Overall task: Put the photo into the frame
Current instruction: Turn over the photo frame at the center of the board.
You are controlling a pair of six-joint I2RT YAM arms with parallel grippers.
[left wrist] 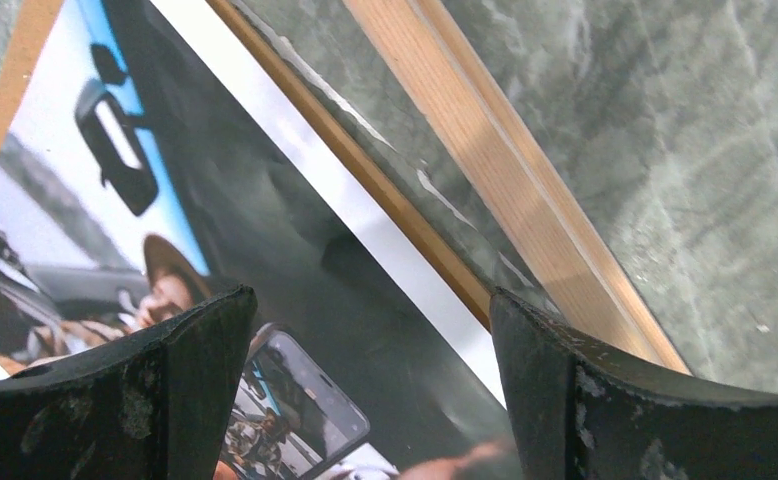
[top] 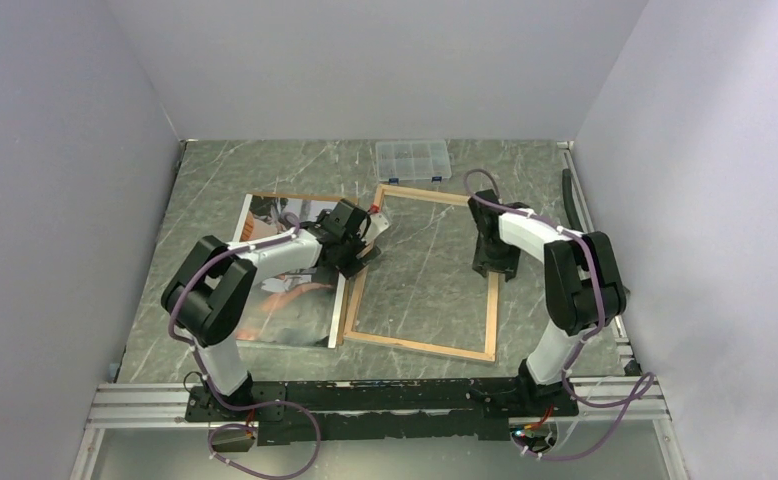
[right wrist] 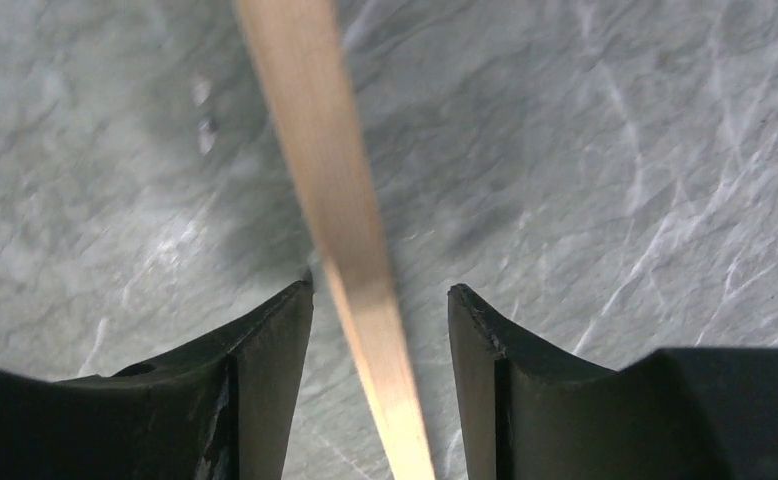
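Note:
The frame (top: 420,346) lies flat in the middle of the table, light wood back up. To its left the photo (top: 295,315) lies picture side up, partly under my left arm. My left gripper (top: 365,240) hovers over the photo's right edge beside the frame's left rail. In the left wrist view that gripper (left wrist: 370,300) is open, with the dark photo (left wrist: 165,200) and its white margin below and the wood rail (left wrist: 495,170) alongside. My right gripper (top: 493,265) stands at the frame's right rail. There it (right wrist: 380,290) straddles the rail (right wrist: 315,130), open, with a gap on each side.
A brown backing board (top: 300,196) shows as a thin edge around the photo (left wrist: 365,165). A small clear compartment box (top: 412,160) sits at the back near the far wall. Grey walls close in the table on three sides.

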